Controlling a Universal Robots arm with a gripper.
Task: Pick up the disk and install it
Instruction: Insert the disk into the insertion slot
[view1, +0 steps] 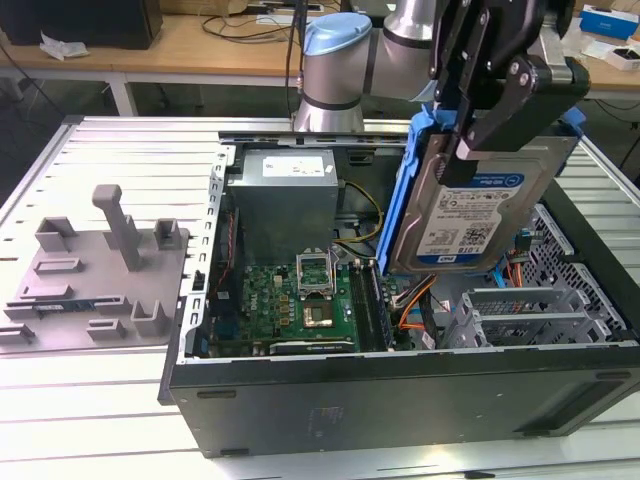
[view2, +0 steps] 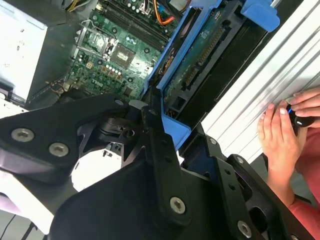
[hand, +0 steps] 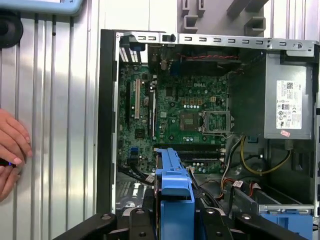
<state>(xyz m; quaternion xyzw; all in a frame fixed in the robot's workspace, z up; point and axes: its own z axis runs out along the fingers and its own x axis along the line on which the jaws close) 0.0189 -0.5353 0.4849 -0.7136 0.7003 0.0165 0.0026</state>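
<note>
Clamping our black gripper (view1: 462, 150) on the flat silver metal disk (view1: 490, 215) with its blue plastic frame, we hold it upright above the open black computer case (view1: 400, 400), presumably to clear its walls.

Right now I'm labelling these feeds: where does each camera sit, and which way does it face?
Exterior view: off the arm, looking down across the open case; arm, fingers clamping the disk.
First wrist view: on the wrist, facing down into the case; black links.
Second wrist view: on the wrist, facing along black links.
Both wrist views share motherboard, blue frame, a hand.
</note>
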